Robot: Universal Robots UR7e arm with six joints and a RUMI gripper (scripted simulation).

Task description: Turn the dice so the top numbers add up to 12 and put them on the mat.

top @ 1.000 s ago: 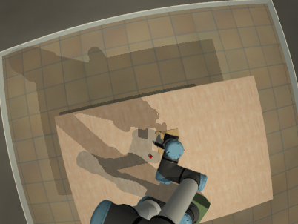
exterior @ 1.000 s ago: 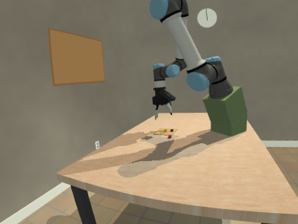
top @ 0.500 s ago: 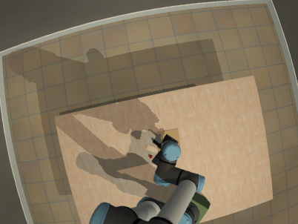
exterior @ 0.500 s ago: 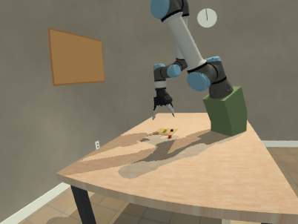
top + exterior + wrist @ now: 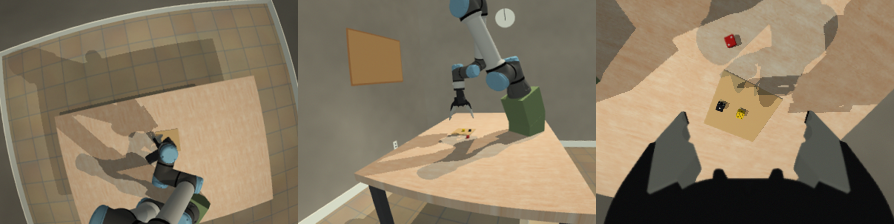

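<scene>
In the wrist view a small tan mat (image 5: 744, 106) lies on the wooden table. A black die (image 5: 720, 106) and a yellow die (image 5: 740, 114) sit on the mat, side by side and apart. A red die (image 5: 730, 41) lies off the mat on the bare table, in shadow. My gripper (image 5: 746, 112) hangs open and empty well above the mat; its two grey fingers frame the mat's near edge. In the exterior view the gripper (image 5: 461, 113) is high over the mat (image 5: 465, 130), and the red die (image 5: 468, 136) sits just in front of it. The numbers on top are too small to read.
The arm's green base block (image 5: 524, 111) stands at the back right of the table. In the top view the arm (image 5: 168, 156) covers part of the mat (image 5: 170, 137). Broad shadows cross the table top.
</scene>
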